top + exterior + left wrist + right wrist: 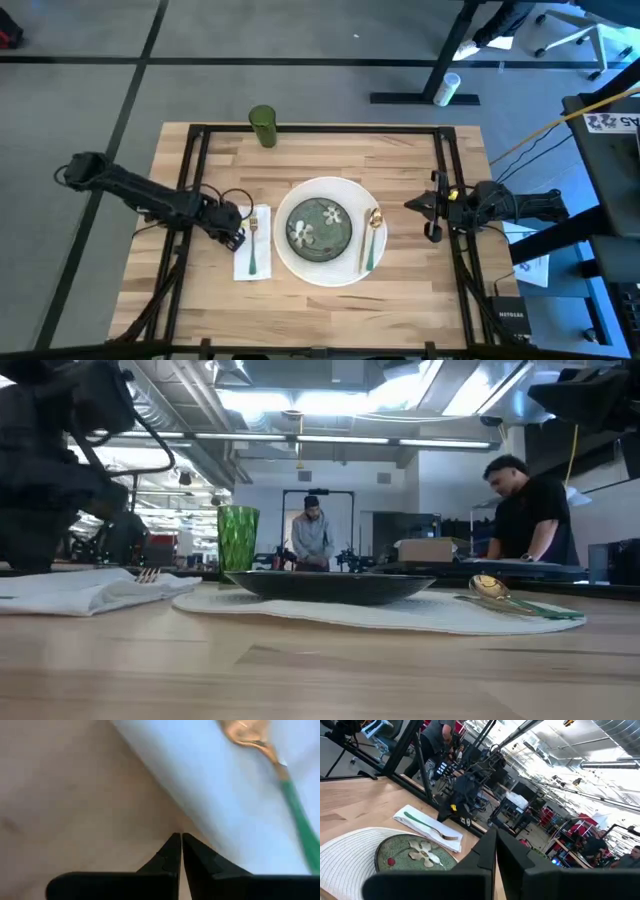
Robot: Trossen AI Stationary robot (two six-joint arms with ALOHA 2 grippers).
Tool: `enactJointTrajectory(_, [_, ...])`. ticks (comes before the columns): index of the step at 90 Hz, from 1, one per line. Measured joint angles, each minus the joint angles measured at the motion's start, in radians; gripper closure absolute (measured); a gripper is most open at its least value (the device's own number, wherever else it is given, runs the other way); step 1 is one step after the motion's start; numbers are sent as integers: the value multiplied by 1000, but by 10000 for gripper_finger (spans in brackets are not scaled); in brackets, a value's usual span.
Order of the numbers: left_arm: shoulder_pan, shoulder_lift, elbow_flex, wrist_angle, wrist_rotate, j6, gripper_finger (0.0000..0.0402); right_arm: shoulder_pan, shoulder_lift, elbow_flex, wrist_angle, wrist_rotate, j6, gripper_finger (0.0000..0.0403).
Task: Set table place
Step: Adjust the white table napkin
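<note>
Behind your setup: two people (313, 530) (530, 510) standing in room, cardboard box (427, 549) on far bench, white bottle (446, 88) lying on floor, office chair (575, 35) in corner.

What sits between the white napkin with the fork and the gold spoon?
The dark green floral bowl on the round white placemat, seen in the high view.

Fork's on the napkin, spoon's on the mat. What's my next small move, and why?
Probably lift the left gripper up and away from the napkin. Its fingers are shut and empty, low beside the napkin where the fork lies. The green cup stands alone at the table's far edge, so it likely comes next. The right gripper waits near the right rail.
</note>
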Motion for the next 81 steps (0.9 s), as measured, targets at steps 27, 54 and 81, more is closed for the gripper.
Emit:
enactJointTrajectory(27, [-31, 51, -6, 8, -16, -48, 402, 0, 0, 0, 2, -5, 0, 403])
enactJointTrajectory(54, [3, 76, -6, 50, -9, -21, 402, 0, 0, 0, 3, -6, 0, 403])
enactJointTrajectory(81, [16, 78, -9, 87, -28, -9, 401, 0, 0, 0, 3, -6, 0, 403])
